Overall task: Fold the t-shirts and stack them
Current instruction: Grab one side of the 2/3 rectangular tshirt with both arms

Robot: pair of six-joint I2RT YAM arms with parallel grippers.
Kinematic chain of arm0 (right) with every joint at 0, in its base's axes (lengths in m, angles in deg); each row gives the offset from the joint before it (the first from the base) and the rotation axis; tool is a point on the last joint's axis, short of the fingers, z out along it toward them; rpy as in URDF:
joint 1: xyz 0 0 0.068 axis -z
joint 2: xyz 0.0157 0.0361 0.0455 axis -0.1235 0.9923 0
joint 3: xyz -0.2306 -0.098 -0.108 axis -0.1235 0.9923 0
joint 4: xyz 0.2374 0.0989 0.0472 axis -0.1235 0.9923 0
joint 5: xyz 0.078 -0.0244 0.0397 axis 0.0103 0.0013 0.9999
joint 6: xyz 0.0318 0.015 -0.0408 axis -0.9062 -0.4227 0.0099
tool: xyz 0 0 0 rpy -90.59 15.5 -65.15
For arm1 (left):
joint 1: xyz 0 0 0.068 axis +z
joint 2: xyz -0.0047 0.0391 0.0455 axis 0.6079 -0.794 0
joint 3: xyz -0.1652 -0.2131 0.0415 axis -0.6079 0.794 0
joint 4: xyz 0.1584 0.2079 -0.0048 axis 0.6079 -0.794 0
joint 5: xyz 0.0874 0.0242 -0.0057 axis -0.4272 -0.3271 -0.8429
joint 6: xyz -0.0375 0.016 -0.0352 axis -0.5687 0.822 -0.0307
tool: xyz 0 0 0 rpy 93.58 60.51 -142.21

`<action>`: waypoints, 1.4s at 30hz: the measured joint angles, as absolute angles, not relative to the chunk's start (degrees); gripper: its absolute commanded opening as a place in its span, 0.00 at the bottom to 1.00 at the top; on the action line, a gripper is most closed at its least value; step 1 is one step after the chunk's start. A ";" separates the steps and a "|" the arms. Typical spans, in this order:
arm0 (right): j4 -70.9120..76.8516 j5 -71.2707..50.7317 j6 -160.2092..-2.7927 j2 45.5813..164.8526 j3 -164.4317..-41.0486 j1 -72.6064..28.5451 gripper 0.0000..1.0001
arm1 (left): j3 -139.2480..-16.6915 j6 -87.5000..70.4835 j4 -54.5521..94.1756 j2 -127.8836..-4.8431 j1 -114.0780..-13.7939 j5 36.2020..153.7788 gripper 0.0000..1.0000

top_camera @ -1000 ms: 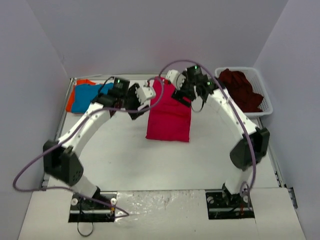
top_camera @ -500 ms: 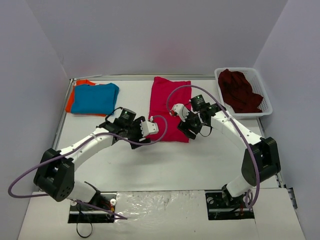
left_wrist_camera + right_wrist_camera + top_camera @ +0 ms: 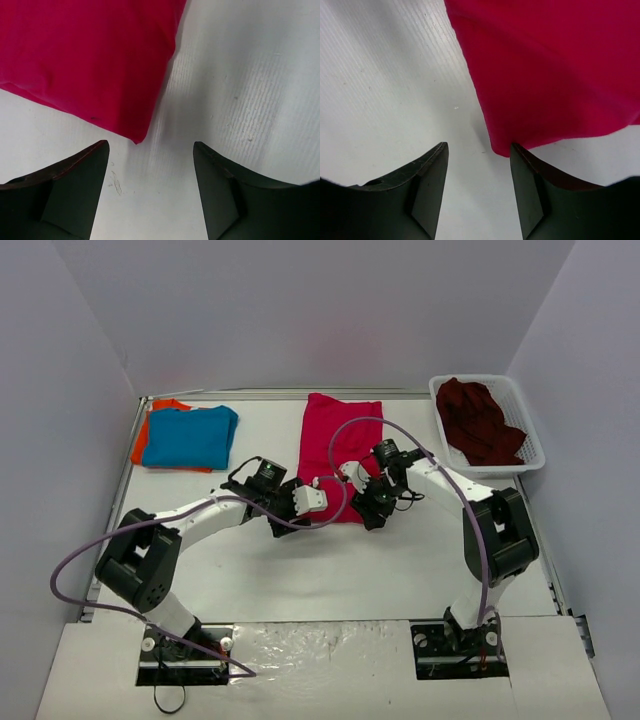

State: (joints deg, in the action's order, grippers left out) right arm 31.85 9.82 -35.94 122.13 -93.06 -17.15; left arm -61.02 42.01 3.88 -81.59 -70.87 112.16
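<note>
The crimson-pink t-shirt (image 3: 338, 445) lies flat and folded into a long strip in the middle of the table. My left gripper (image 3: 291, 523) is open and empty at its near left corner; in the left wrist view the shirt (image 3: 90, 60) ends in a corner just ahead of the gripper (image 3: 150, 146). My right gripper (image 3: 372, 518) is open and empty at the near right corner; in the right wrist view the shirt (image 3: 555, 65) has its corner against the right one of the gripper's (image 3: 477, 146) fingers. A blue t-shirt (image 3: 192, 436) lies folded on an orange one (image 3: 148, 430) at the far left. A dark maroon one (image 3: 480, 420) is crumpled in the basket.
The white mesh basket (image 3: 535, 462) stands at the far right by the wall. Grey walls close in the table on three sides. Purple cables loop over both arms.
Both arms have drawn back from the far end of the crimson-pink shirt to its near corners and come down low. The shirt now lies uncovered and flat.
</note>
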 measured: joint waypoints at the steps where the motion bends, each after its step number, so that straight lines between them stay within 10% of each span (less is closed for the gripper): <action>1: 31.87 10.08 -35.81 123.12 -93.26 -17.15 0.48 | -61.52 42.10 3.97 -82.37 -70.87 112.25 0.66; 20: 31.74 11.91 -34.35 130.85 -95.92 -16.91 0.47 | -73.94 45.48 -3.92 -93.81 -71.46 112.36 0.42; 42: 33.36 10.93 -34.48 132.43 -97.28 -16.70 0.37 | -77.07 46.21 -9.25 -96.32 -72.79 109.03 0.39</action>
